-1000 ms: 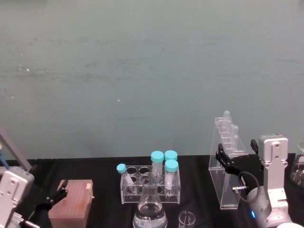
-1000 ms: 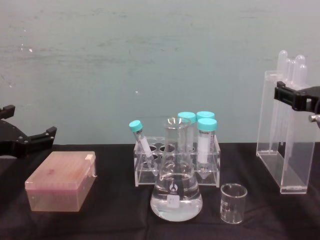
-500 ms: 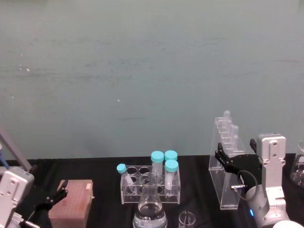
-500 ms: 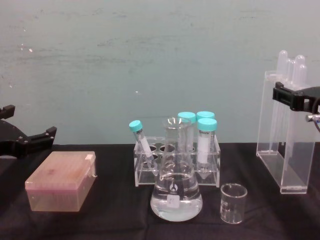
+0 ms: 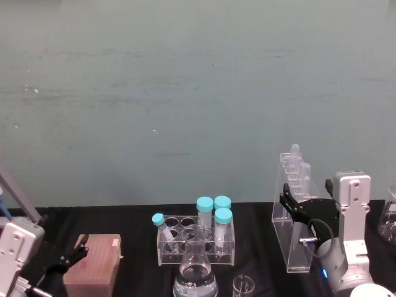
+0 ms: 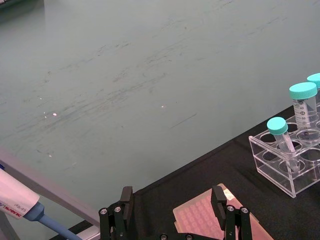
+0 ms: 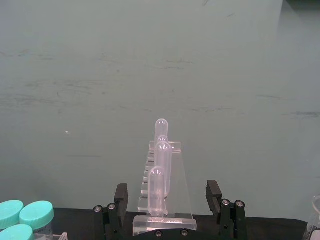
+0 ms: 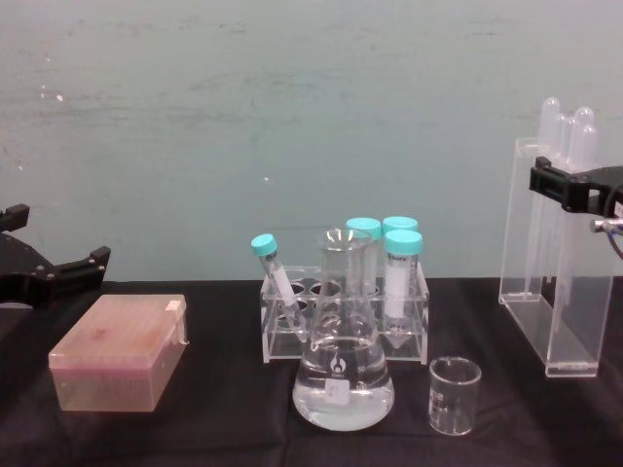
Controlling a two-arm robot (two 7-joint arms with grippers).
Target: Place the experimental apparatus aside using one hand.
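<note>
1. Teal-green wall (image 5: 185,93) behind; black-covered table (image 8: 224,428) carries all the labware.
2. Right end effector (image 7: 167,191): fingers apart, still short of the clear acrylic stand (image 8: 545,311). The right wrist view shows a gap on both sides and the stand still ahead, so the hand is not clamped on it.
3. Stand is upright on the table at the right end, well apart from the other glassware. Round-topped tubes (image 7: 161,150) sit in a row along its top.
4. Judgement: straddling the flat side walls gives the pads parallel faces to meet. The stand is tall and narrow, so a high hold could tip it.
5. Toward centre: small beaker (image 8: 455,394), then the conical flask (image 8: 343,375) with clear liquid. The flask is just in front of a clear rack (image 8: 292,336) of teal-capped tubes, one of them leaning.
6. Left end effector (image 8: 49,272): fingers apart, hovering at the far left near the pink tip box (image 8: 119,352). It is idle, which suits a one-handed task.
7. Judgement: these frames cannot settle whether the stand awaits gripping or has just been set down.
</note>
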